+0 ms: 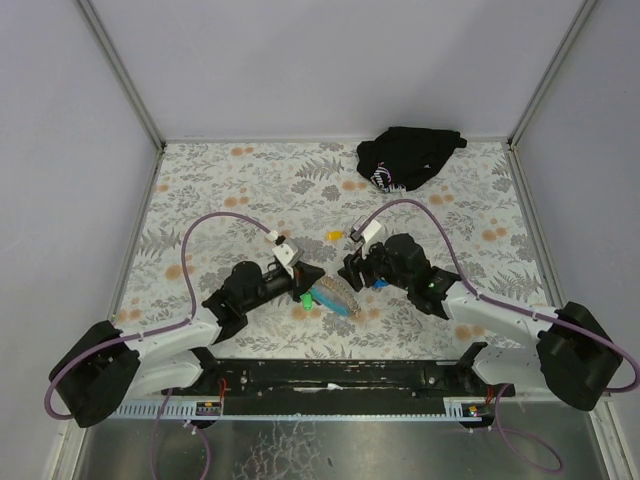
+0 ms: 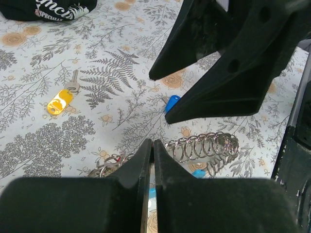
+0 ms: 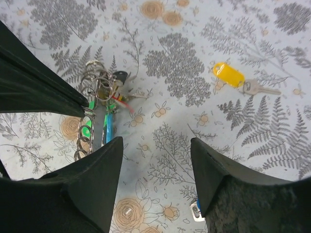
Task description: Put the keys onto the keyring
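Observation:
The keyring (image 3: pixel 98 86), a bunch of metal rings with green and red tags, lies at the end of a light-blue strap (image 3: pixel 108 128) (image 1: pixel 333 297). In the top view it lies between both grippers. A coil of wire rings (image 2: pixel 206 145) lies just right of my shut left gripper (image 2: pixel 152 143), whose tips hover high over the cluster; nothing shows between them. The keys' blue tag (image 2: pixel 171 103) lies under the right gripper's fingers (image 2: pixel 218 63). My right gripper (image 3: pixel 156 148) stands open over bare cloth, and a silvery bit with blue (image 3: pixel 197 212) peeks out beside its right finger.
A separate key with a yellow tag (image 3: pixel 228 74) lies beyond the grippers, also seen from above (image 1: pixel 335 235). A black cloth bundle (image 1: pixel 408 157) sits at the back right. The floral table cover (image 1: pixel 230 190) ends at grey walls on three sides.

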Tool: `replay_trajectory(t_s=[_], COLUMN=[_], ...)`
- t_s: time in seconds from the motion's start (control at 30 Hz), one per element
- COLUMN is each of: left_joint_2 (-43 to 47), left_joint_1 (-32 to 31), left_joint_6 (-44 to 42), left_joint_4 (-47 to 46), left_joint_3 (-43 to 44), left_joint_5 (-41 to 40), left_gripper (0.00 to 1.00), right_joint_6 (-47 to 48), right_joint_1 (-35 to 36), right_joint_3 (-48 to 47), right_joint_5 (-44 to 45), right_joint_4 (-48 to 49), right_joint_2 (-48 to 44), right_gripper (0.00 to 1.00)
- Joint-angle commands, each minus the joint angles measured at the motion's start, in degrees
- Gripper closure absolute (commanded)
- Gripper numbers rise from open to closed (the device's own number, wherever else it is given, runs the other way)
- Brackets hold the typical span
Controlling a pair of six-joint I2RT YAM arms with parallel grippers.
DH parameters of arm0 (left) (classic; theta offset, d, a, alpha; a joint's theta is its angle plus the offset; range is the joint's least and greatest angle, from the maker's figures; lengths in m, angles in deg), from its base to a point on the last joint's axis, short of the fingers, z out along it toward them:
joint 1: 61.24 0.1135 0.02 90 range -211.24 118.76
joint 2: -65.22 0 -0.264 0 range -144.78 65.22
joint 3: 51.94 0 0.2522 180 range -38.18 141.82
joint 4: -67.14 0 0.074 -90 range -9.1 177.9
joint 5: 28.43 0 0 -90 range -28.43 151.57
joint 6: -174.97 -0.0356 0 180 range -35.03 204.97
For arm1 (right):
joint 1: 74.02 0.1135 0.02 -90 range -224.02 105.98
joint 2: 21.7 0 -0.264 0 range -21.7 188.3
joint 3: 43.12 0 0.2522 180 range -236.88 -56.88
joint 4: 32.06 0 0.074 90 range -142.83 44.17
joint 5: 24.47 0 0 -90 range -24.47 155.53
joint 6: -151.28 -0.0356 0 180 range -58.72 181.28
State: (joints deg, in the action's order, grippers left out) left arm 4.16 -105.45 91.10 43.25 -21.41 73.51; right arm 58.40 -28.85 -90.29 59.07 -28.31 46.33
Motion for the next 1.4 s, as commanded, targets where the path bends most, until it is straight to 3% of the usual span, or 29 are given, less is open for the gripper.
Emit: replay_trajectory(t_s=[0.0, 0.4, 0.67, 1.03, 1.37], left_joint_2=[-1.8, -7.6, -9.7, -13.5, -13.3], left_joint_1=[1.0, 2.7, 4.8, 6.0, 6.5], left_joint_6=[-0.9, 1.2, 2.8, 7.1, 7.8], left_joint_4=[-10.4, -23.3, -27.8, -35.8, -36.8], left_joint_3=[-1.9, -4.6, -4.0, -4.5, -5.3], left_joint_5=[5.6, 11.5, 17.1, 21.0, 18.2], left_gripper=[1.00, 1.00, 1.00, 1.00, 1.00], right_joint_6=[-0.8, 0.7, 1.6, 5.1, 7.4], right_joint_1=[-0.4, -5.2, -5.6, -5.6, -5.6], right_joint_3=[-2.2, 4.3, 1.6, 4.0, 6.1], right_joint_5=[-2.7, -17.6, -25.6, -28.2, -29.9], right_joint_4=[3.7, 12.6, 12.9, 16.4, 15.3], right_joint_2=[2.9, -1.3, 2.3, 2.0, 0.5], right_gripper=[0.36, 0.39, 0.46, 0.61, 0.61])
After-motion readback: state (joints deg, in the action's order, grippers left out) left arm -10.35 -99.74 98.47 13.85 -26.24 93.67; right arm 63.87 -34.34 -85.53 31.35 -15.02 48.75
